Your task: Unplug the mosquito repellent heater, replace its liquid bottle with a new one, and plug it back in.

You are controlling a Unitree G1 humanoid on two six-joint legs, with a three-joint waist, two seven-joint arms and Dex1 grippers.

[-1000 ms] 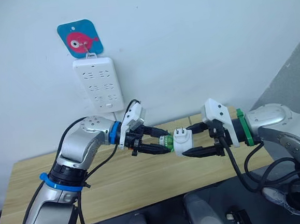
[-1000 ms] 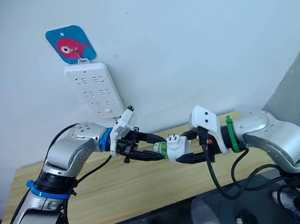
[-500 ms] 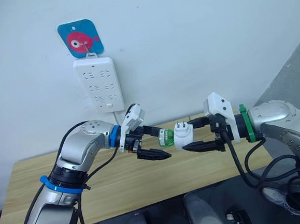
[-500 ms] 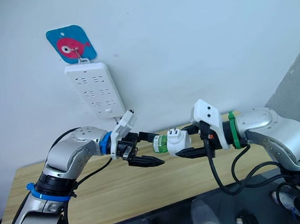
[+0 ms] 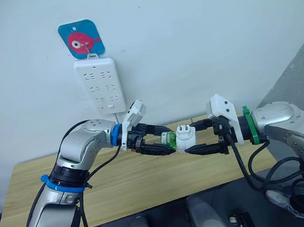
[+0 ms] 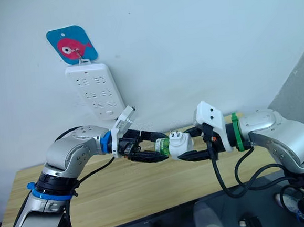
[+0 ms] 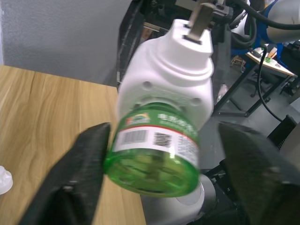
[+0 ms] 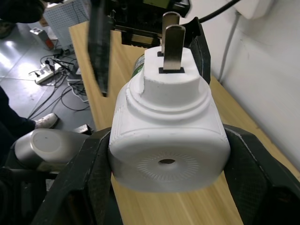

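Spanning the scene, a wooden counter (image 5: 147, 182) meets the pale wall (image 5: 199, 41); right fingers (image 8: 89, 173) clamp the heater (image 5: 185, 138); left fingers (image 7: 77, 173) straddle its green bottle (image 5: 168, 140), parted.

Bright, even indoor light with soft shadows; left wrist close-up is blurred.

Barcode printed on white label band of green liquid bottle (image 7: 157, 154), beside a row of small characters too blurred to read. Red fish pictogram on blue hanging tag (image 5: 81, 39) above power strip (image 5: 100, 85). No legible words or numbers elsewhere.
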